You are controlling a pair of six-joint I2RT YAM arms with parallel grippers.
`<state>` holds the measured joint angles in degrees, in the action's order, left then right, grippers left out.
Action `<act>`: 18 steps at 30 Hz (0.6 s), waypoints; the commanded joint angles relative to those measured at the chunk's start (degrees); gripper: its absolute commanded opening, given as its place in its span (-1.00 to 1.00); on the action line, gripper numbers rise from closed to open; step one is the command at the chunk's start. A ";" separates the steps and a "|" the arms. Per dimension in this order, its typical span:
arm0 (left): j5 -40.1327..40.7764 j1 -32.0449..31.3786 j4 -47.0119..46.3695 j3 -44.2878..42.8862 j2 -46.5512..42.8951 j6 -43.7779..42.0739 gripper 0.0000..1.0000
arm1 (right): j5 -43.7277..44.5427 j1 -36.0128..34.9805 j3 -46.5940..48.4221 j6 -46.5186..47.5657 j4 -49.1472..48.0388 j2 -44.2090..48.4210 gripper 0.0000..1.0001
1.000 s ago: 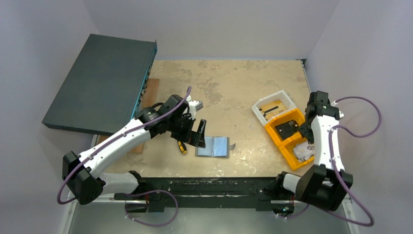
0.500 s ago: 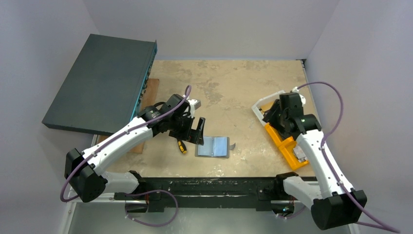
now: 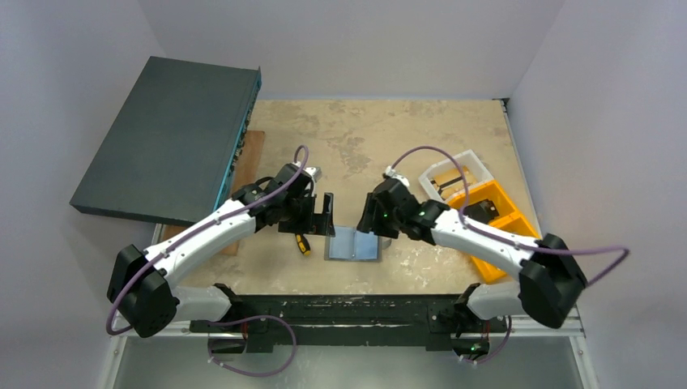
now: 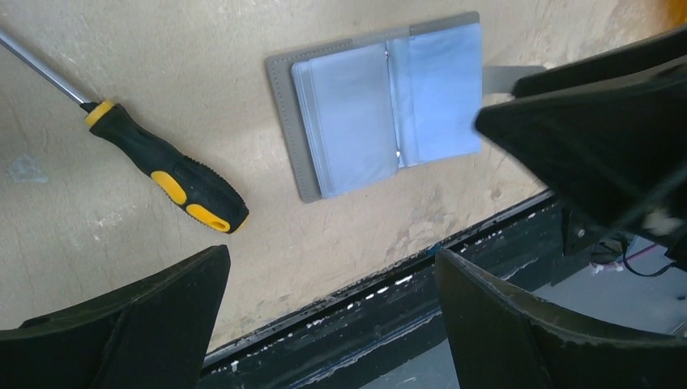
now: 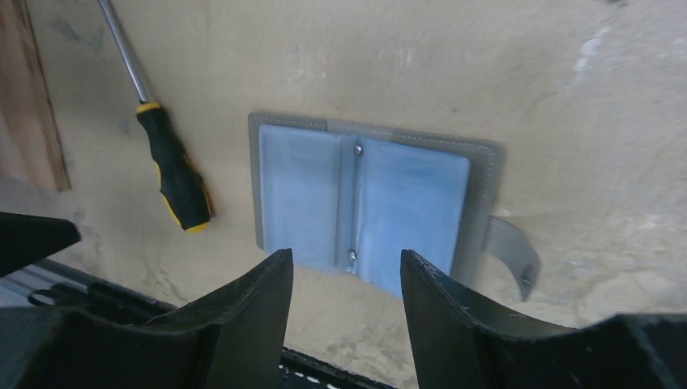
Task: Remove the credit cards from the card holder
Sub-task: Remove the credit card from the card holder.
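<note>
The card holder [image 3: 353, 243] lies open flat near the table's front edge, grey outside and pale blue inside, with its closing tab [image 5: 512, 253] sticking out to the right. It also shows in the left wrist view [image 4: 381, 113] and the right wrist view [image 5: 364, 194]. I cannot make out separate cards in its sleeves. My left gripper [image 3: 324, 215] is open and empty, just left of and above the holder [image 4: 332, 255]. My right gripper [image 3: 371, 220] is open and empty, hovering over the holder's right half [image 5: 344, 258].
A black-and-yellow screwdriver [image 3: 302, 243] lies just left of the holder. A large dark flat box [image 3: 170, 138] and a wooden board [image 3: 251, 154] are at the far left. Orange bins [image 3: 486, 231] and a white tray [image 3: 458, 174] stand at the right. A black rail [image 3: 340, 304] runs along the front edge.
My right arm has swung left from the orange bins to above the card holder. My left gripper has shifted slightly. The holder has not moved.
</note>
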<state>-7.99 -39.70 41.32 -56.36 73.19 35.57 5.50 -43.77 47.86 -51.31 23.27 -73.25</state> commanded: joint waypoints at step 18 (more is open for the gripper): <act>7.51 2.16 -3.21 5.46 -5.89 8.54 0.84 | 8.76 -12.83 10.15 -2.60 -5.48 -25.31 -0.01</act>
<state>-1.87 -37.93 39.90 -51.57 69.25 42.70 11.20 -55.88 54.92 -52.71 17.19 -96.51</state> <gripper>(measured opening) 0.925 0.510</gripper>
